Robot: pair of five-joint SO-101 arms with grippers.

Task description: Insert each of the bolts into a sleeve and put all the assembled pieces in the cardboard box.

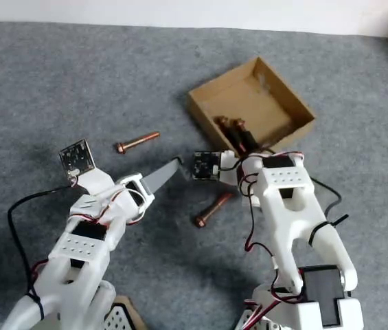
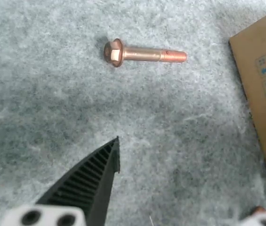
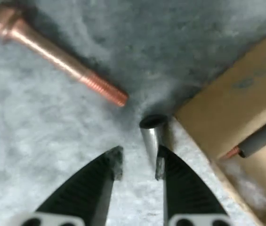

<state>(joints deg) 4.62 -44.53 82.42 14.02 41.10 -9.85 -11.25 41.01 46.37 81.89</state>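
- The right gripper [image 3: 138, 159] is seen spread over the grey carpet [image 1: 42, 82]. A bare metal sleeve [image 3: 152, 136] stands upright between its tips, close against the tip on the box side. It is judged not yet pinched, since a gap is left on the other side.
- The sleeve is set on end just beside the outer wall of the cardboard box [image 3: 227, 108], with its open mouth turned upward. This is probably so that a bolt can be dropped in from above.
- A copper-coloured middle bolt [image 3: 57, 56] lies flat on the carpet near the sleeve, its threaded end towards it. In the high view it lies between the two arms [image 1: 214, 208].
- The left gripper [image 1: 169, 170] is spread. It is held low over the carpet, pointed towards the box corner.
- A left-hand bolt [image 2: 142, 54] with a hex flange head lies loose on the carpet, apart from the left gripper.
- Assembled pieces [image 1: 238, 134] lie inside the box against its near wall.
- The task is judged partly done: two bolts remain loose.
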